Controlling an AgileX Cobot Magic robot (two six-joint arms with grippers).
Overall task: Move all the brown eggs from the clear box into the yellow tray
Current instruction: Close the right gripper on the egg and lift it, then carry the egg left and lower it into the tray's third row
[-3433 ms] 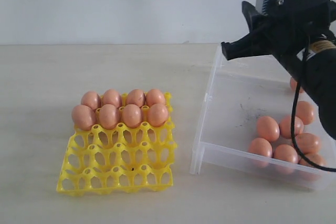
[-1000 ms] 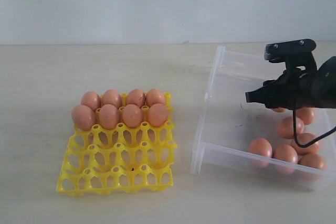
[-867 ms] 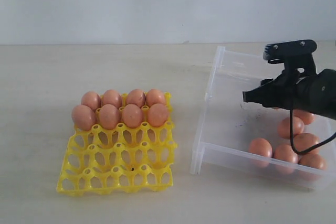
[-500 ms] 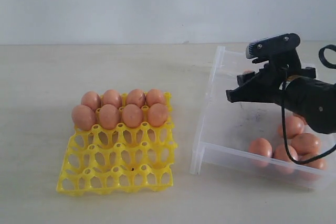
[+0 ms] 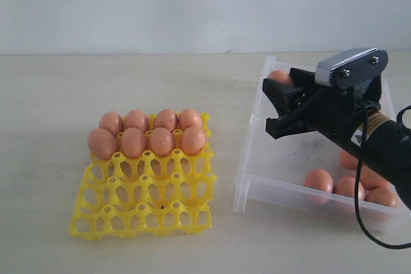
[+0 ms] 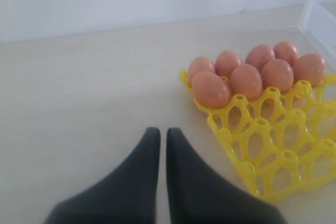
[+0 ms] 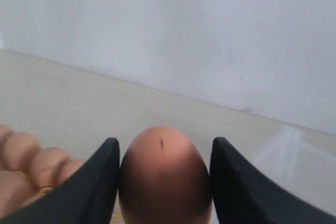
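**Brown egg gripped, 12 cups waiting**

My left pincer (image 6: 163, 145) hangs over bare table beside the yellow tray (image 5: 144, 216), its fingers nearly touching and holding nothing. The tray carries 8 brown eggs (image 5: 147, 134) in its 2 far rows, and its 3 near rows are empty. To the right stands the clear box (image 5: 257, 110), with at least 4 eggs (image 5: 319, 179) at its near right end, some hidden behind my arm. My right pincer (image 5: 276, 104) sits above the box's left wall, clamped on 1 egg (image 7: 161, 177) across its sides.

I judge this step to be the carry. I should travel level and high enough to pass the wall and the tray's pointed posts. Then I should stop over a free cup in the 3rd row and lower straight down. I should squeeze no harder, keep my fingers off the seated eggs, and let go only once the shell rests in its cup.
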